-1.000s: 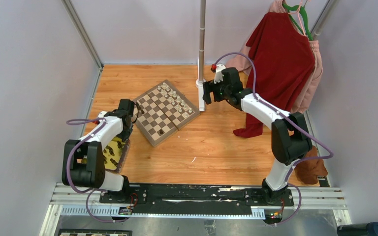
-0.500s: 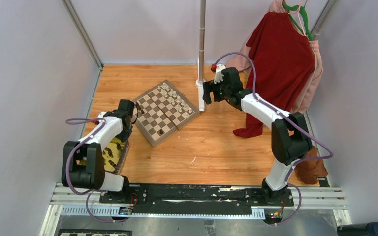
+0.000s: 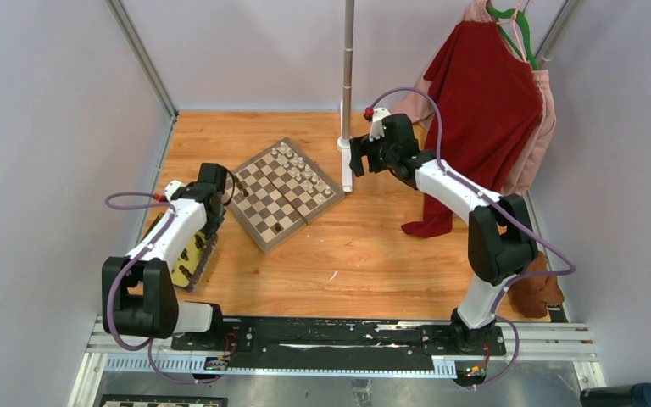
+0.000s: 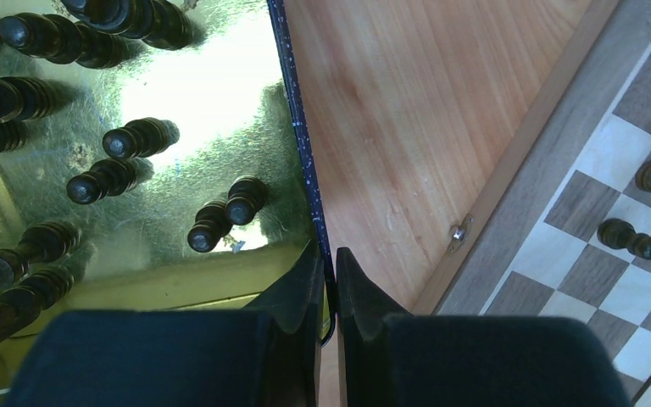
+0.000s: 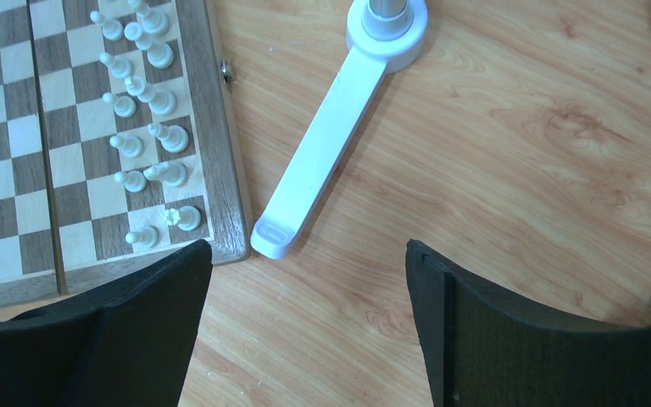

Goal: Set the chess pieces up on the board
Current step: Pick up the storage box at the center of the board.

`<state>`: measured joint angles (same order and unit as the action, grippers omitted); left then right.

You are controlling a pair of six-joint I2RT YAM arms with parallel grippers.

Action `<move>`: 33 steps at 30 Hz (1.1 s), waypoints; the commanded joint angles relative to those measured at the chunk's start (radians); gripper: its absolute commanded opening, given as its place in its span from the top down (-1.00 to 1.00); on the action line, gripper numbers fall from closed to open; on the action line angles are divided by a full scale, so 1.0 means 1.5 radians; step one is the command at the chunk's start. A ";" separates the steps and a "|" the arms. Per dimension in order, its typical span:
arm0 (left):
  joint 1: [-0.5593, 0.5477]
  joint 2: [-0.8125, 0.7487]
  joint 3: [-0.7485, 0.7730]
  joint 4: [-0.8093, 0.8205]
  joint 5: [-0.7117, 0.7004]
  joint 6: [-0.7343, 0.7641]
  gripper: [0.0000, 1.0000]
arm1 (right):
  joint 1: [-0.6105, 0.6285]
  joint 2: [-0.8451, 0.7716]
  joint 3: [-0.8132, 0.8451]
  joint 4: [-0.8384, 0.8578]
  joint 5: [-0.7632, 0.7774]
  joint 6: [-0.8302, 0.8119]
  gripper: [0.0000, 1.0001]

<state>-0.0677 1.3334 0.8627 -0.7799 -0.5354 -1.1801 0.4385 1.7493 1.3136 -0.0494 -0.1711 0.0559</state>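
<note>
Left claw (image 4: 328, 256) shifted slightly, clenched | right claw (image 5: 308, 254) released | white pieces (image 5: 147, 129) upright, two rows along board (image 5: 210, 127) edge

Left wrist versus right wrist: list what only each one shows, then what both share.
Only the left wrist view: the yellow tray with dark pieces lying on it, and the left gripper shut on the tray's edge.
Only the right wrist view: the white pieces standing in two rows along the board's edge, the stand foot, and the right gripper wide open and holding nothing.
Both: the board and the wooden table.
</note>
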 commanded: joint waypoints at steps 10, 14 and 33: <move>-0.003 -0.018 0.054 -0.040 0.009 0.163 1.00 | -0.002 -0.022 0.060 -0.017 0.037 0.000 -0.75; -0.019 -0.019 0.067 -0.045 0.015 0.204 1.00 | -0.008 -0.025 0.067 -0.025 0.044 -0.003 -0.75; -0.183 0.023 0.197 -0.064 -0.023 0.380 1.00 | -0.068 -0.052 0.063 -0.051 0.069 -0.017 -0.76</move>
<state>-0.3027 1.3540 1.1107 -0.8574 -0.5205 -0.6918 0.3653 1.7119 1.3849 -0.0917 -0.0998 0.0513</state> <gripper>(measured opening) 0.104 0.879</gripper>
